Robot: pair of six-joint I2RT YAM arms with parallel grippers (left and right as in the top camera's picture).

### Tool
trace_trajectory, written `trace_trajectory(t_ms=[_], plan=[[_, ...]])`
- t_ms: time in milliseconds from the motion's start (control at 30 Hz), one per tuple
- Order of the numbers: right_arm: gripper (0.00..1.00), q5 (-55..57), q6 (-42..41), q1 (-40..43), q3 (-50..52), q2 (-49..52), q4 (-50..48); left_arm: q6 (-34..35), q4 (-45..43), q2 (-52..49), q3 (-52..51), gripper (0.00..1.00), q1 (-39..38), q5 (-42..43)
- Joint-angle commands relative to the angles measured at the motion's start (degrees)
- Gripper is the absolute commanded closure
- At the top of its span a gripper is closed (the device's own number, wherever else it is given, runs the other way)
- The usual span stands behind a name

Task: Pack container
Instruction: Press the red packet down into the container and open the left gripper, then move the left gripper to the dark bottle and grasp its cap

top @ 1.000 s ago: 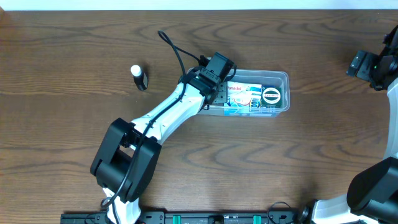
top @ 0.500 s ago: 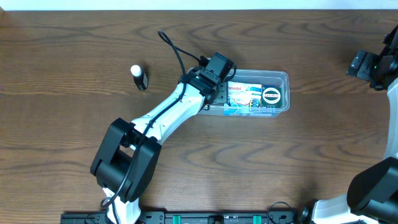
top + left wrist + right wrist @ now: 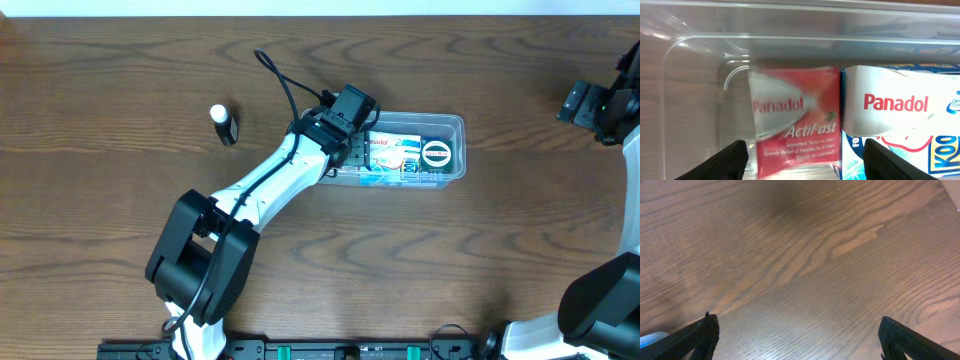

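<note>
Clear plastic tub (image 3: 440, 117) toward the far edge — looks light, slick, thin-walled; best pinched at the rim. Left gripper (image 3: 805, 155) wide over the red packet (image 3: 795, 115) — empty.

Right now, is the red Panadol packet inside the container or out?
Inside: the red Panadol packet lies within the container walls, beside the white Panadol box.

The dark wood-grain table (image 3: 100, 80) carries the clear container (image 3: 461, 140) and, well apart, a white-capped black tube (image 3: 223, 125).
</note>
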State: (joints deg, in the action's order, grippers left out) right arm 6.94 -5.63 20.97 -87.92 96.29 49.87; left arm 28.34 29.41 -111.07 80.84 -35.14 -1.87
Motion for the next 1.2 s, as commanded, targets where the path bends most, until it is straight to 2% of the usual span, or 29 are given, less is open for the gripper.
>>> trace_trajectory(t_ms=[0, 300, 400, 633, 800, 867, 1167], plan=[[0.01, 0.15, -0.55, 0.39, 0.07, 0.13, -0.07, -0.42, 0.15, -0.61, 0.79, 0.26, 0.09, -0.28], [0.01, 0.15, -0.55, 0.39, 0.07, 0.13, -0.07, -0.44, 0.11, -0.55, 0.79, 0.26, 0.11, -0.28], [0.01, 0.15, -0.55, 0.39, 0.07, 0.13, -0.07, -2.67, 0.15, -0.04, 0.96, 0.26, 0.39, -0.28], [0.01, 0.15, -0.55, 0.39, 0.07, 0.13, -0.07, -5.33, 2.08, 6.29, 1.86, 0.27, 4.00, -0.28], [0.01, 0.15, -0.55, 0.39, 0.07, 0.13, -0.07, -12.22, 3.98, 12.98, 1.86, 0.25, 9.94, -0.28], [0.01, 0.15, -0.55, 0.39, 0.07, 0.13, -0.07, -15.32, 4.55, 14.99, 1.86, 0.19, 13.00, -0.28], [0.01, 0.15, -0.55, 0.39, 0.07, 0.13, -0.07, -20.85, 4.39, 16.20, 1.79, 0.15, 26.99, -0.24]])
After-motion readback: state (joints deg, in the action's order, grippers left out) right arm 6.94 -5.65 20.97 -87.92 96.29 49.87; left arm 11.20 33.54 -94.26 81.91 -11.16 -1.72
